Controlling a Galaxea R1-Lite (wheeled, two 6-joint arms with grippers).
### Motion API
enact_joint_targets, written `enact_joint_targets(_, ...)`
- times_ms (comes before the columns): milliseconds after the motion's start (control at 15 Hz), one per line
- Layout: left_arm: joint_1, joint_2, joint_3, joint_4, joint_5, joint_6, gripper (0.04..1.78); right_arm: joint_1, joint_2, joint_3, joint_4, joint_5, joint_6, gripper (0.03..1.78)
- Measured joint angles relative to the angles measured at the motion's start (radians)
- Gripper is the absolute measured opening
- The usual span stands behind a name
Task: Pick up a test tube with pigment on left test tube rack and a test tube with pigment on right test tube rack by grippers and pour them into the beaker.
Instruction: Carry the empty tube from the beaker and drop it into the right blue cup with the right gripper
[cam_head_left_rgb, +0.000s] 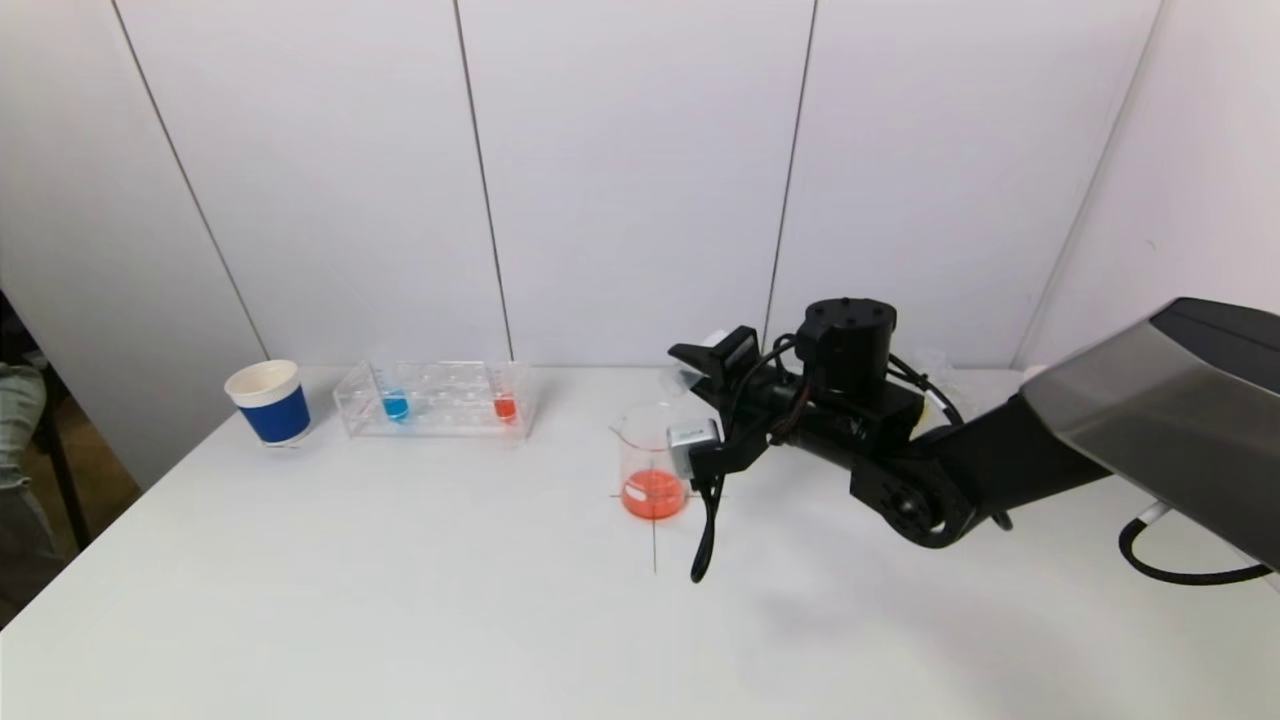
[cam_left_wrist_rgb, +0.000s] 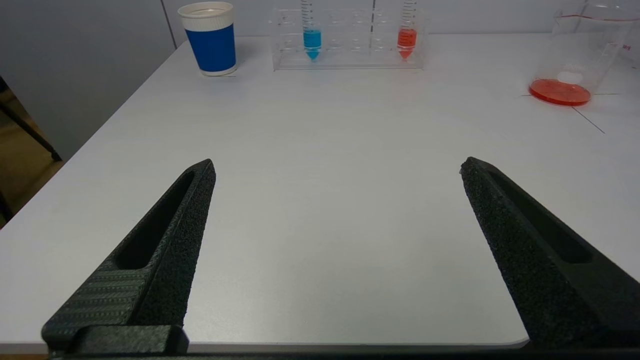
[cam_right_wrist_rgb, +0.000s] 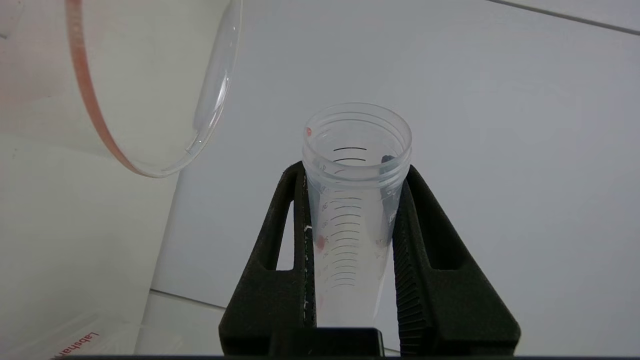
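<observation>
A glass beaker (cam_head_left_rgb: 655, 465) with orange-red liquid at its bottom stands mid-table. Beside its rim, my right gripper (cam_head_left_rgb: 705, 400) is shut on a clear graduated test tube (cam_right_wrist_rgb: 355, 200). The tube looks emptied, with only red droplets on its wall, and its mouth lies close to the beaker (cam_right_wrist_rgb: 125, 90). The left test tube rack (cam_head_left_rgb: 437, 400) holds a blue tube (cam_head_left_rgb: 396, 405) and a red tube (cam_head_left_rgb: 505, 405). The right rack is hidden behind my right arm. My left gripper (cam_left_wrist_rgb: 337, 167) stands open over bare table near the front edge, nothing between its fingers.
A blue paper cup (cam_head_left_rgb: 270, 402) with a white rim stands left of the rack. A black cable (cam_head_left_rgb: 705, 540) hangs from the right wrist to the table beside the beaker. The white wall runs close behind the racks.
</observation>
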Motion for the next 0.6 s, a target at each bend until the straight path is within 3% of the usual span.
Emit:
enact_joint_targets(267, 0.0, 0.0, 0.0, 0.0, 0.0, 0.0, 1.72, 0.018, 0.0, 0.019, -0.027, 0.0, 0.174, 0.5)
enact_joint_targets(600, 0.0, 0.0, 0.0, 0.0, 0.0, 0.0, 1.72, 0.05, 0.009, 0.096, -0.163, -0.001, 0.367, 0.5)
